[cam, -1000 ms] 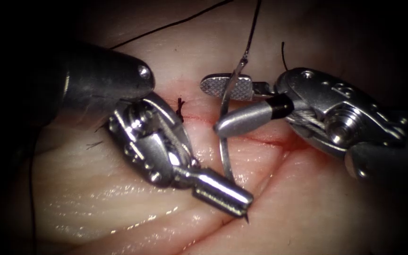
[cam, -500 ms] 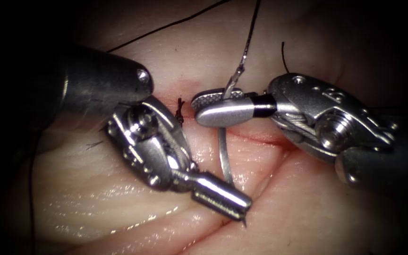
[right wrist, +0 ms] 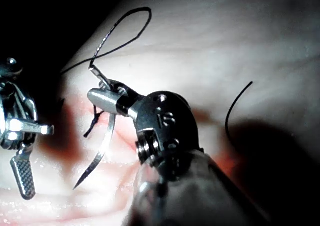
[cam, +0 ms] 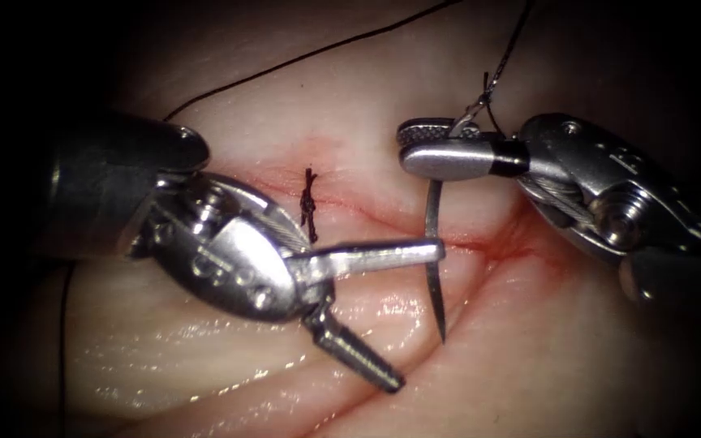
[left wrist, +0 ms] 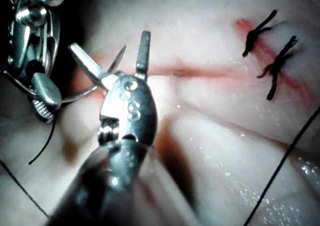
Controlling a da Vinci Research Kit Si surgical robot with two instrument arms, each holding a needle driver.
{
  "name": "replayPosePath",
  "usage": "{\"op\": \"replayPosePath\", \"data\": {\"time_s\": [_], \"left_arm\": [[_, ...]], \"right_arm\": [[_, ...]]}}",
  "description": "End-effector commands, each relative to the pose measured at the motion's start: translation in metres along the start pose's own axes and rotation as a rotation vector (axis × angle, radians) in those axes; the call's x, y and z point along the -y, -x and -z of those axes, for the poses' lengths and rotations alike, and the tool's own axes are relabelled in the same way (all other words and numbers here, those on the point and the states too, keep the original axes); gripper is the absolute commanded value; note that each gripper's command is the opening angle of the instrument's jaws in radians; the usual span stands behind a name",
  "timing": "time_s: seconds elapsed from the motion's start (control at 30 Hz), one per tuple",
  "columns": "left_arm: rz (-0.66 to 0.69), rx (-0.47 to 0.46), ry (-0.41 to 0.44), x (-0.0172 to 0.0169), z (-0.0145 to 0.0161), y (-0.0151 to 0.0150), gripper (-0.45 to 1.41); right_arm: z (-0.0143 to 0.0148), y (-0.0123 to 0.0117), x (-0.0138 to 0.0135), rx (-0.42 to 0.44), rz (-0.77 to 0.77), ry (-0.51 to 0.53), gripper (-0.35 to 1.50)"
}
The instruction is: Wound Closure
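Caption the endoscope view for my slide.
Right tool holds the needle near its thread end, clear of the tissue; left tool open, empty.

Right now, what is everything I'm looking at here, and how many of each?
Pale pink pork-belly tissue: one, under everything.
Thin red cut: one, running across the tissue.
Dark knotted stitch: one on the cut in the endoscope view, two in the left wrist view.
Curved silver steel needle: one, free of the tissue, held near its thread end, point down.
Thin black thread: one, trailing from the needle's end.
Left end effector: silver, jaws open, holding nothing, left of the needle.
Right end effector: silver, jaws shut on the needle.
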Motion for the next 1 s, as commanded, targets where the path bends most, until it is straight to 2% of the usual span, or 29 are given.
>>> {"op": "replayPosePath", "data": {"time_s": [0.03,0.1,0.17,0.3,0.33,0.4,0.43,0.47,0.53,0.7,0.8,1.0], "left_arm": [[0.002,0.029,-0.022,-0.0001,-0.0004,0.0004,0.52],[0.024,0.07,-0.047,-0.0007,-0.0002,0.0002,0.54],[0.09,0.172,-0.117,-0.0011,0.0003,0.0001,0.51],[0.263,0.336,-0.278,-0.0012,0.0014,0.0003,-0.03],[0.308,0.373,-0.323,-0.0012,0.0016,0.0004,-0.28],[0.383,0.443,-0.41,-0.0013,0.002,0.0007,-0.42],[0.425,0.514,-0.491,-0.0015,0.0023,0.0011,-0.45],[0.425,0.514,-0.491,-0.0015,0.0023,0.0011,-0.45],[0.464,0.567,-0.567,-0.0018,0.0024,0.0024,-0.45],[0.461,0.632,-0.636,-0.0024,0.0018,0.0041,-0.45],[0.442,0.7,-0.644,-0.0028,0.0016,0.0051,-0.45],[0.418,0.835,-0.605,-0.0034,0.0015,0.0065,-0.45]], "right_arm": [[-0.0006,0.0001,-0.0007,0.001,0.04,0.012,-0.35],[-0.0009,-0.0001,-0.0008,-0.014,0.1,0.031,-0.35],[-0.0015,-0.0002,-0.0008,-0.036,0.178,0.06,-0.35],[-0.0021,-0.0001,-0.0009,-0.033,0.256,0.095,-0.35],[-0.0022,-0.0001,-0.0009,-0.029,0.274,0.099,-0.35],[-0.0021,-0.0002,-0.001,-0.012,0.32,0.122,-0.35],[-0.002,-0.0002,-0.0011,0.012,0.372,0.141,-0.35],[-0.002,-0.0002,-0.0011,0.012,0.372,0.141,-0.35],[-0.0018,-0.0005,-0.0013,0.049,0.449,0.19,-0.35],[-0.0019,-0.0005,-0.0013,0.099,0.509,0.252,-0.35],[-0.0021,-0.0005,-0.0009,0.125,0.555,0.283,-0.35],[-0.0024,-0.0007,-0.0003,0.139,0.613,0.29,-0.35]]}}
